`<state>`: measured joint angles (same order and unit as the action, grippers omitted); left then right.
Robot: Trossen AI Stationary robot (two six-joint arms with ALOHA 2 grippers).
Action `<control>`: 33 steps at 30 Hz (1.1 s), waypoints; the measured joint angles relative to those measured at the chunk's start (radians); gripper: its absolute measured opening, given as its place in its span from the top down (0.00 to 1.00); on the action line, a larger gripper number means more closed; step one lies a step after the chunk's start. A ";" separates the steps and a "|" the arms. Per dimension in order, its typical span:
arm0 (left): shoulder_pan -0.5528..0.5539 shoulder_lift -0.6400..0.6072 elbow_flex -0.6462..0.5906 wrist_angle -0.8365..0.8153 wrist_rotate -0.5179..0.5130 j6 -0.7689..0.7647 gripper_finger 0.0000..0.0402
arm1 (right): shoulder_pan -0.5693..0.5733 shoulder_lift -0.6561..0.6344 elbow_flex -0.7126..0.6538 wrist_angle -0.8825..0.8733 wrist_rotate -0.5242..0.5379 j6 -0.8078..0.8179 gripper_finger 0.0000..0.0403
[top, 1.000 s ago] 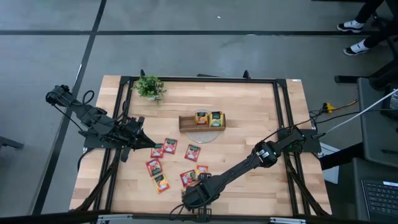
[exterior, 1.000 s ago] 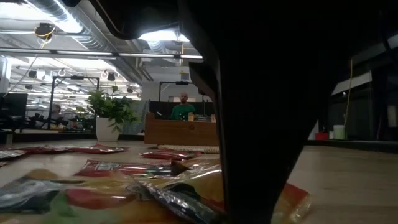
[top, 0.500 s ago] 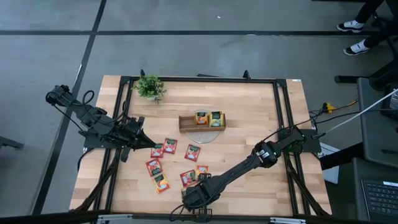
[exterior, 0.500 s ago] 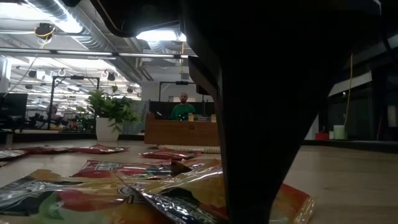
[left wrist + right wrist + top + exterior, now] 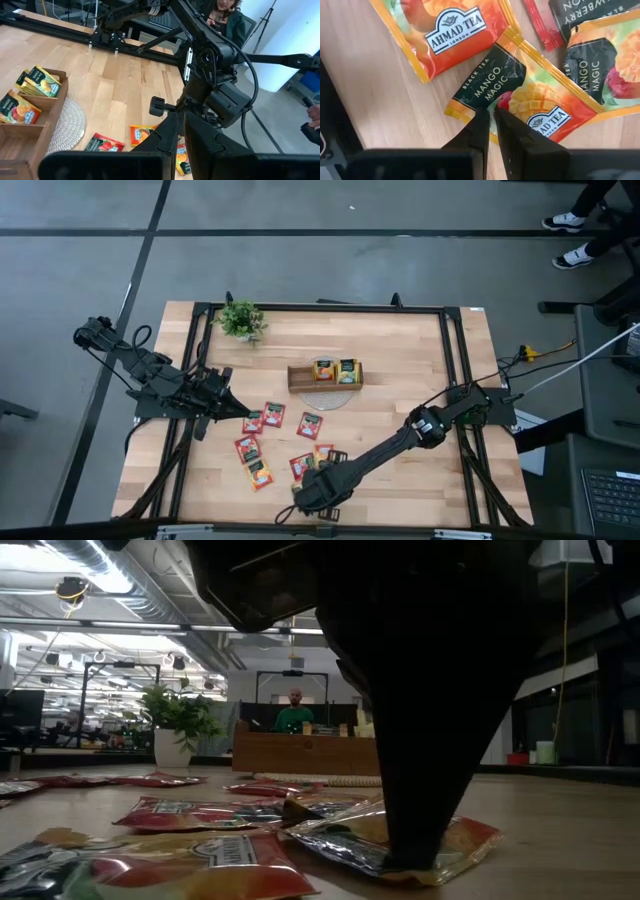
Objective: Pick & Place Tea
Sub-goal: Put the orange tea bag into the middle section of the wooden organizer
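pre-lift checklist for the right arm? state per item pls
1. Right end effector on a sachet: ok, tips at the Mango Magic sachet's edge.
2. Fingers shut on it: cannot tell.
3. Single sachet only: cannot tell, a neighbouring sachet overlaps it.
4. Tray has room: ok, the compartment at that end looks free.
5. Left end effector out of the way: ok, it hovers by the red sachets.

Potted plant (image 5: 240, 319), wooden tray (image 5: 298, 376), round woven mat (image 5: 329, 400)

R claw (image 5: 312, 498) low at table's near edge, fingers nearly together; L claw (image 5: 243, 412) hovers closed.
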<state>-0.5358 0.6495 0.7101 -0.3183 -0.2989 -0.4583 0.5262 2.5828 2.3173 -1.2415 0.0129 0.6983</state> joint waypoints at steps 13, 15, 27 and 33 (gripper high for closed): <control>0.000 0.000 0.000 -0.001 0.000 0.000 0.93 | -0.002 -0.028 0.036 -0.005 -0.010 0.015 0.65; 0.000 0.000 0.000 -0.001 0.000 0.000 0.93 | -0.001 -0.028 0.036 -0.004 -0.020 0.009 0.59; 0.000 0.000 0.000 -0.005 0.000 0.035 0.93 | 0.012 -0.028 0.036 0.049 -0.019 -0.027 0.37; 0.000 0.000 0.000 -0.022 0.000 0.035 0.93 | 0.012 -0.028 0.007 0.083 -0.006 -0.075 0.39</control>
<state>-0.5358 0.6498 0.7101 -0.3399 -0.2993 -0.4236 0.5381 2.5548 2.3245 -1.1585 0.0071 0.6233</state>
